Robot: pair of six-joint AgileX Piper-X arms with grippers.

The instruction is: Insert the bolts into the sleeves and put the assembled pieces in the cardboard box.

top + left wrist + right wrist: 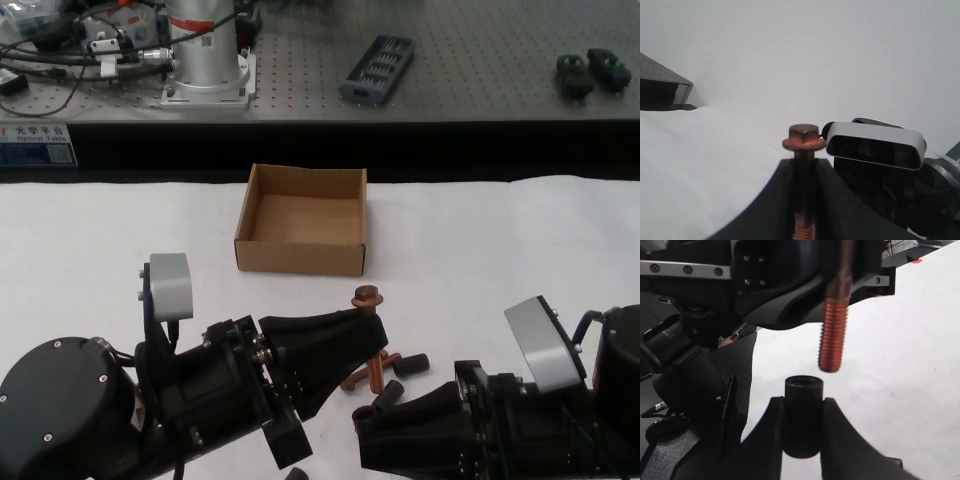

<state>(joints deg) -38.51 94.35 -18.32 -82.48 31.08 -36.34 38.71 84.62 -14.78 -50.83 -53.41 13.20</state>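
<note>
High view first: your left claw point(362, 335) is pinching a copper-coloured bolt point(367, 297) by its shank. The bolt stands upright, with its flanged hex head above the fingers and its threaded end below them. In the left wrist view you can see both dark fingers pressed against the shank just under the head. The other arm's camera housing point(875, 145) sits close beside it.

In the right wrist view, your right claw point(802, 422) is clamped on a short black sleeve point(803, 407). One finger is on each side of the sleeve, which stands upright with its open mouth facing up. The bolt's threaded tip hangs just above that mouth and a little off its line. There is a clear gap between them, so the tip is not touching the sleeve and is not inside it.

Both claws hang over the white sheet point(100, 230) near your edge of the bench. Behind the held parts, a couple of loose bolts point(352, 380) and a loose sleeve point(411, 364) lie on the sheet, close together.

The cardboard box point(300, 262) sits farther away on the same sheet, open side up and well apart from both claws. From this angle you can see that nothing lies on its floor. Beyond the sheet is a perforated metal table point(480, 60).
</note>
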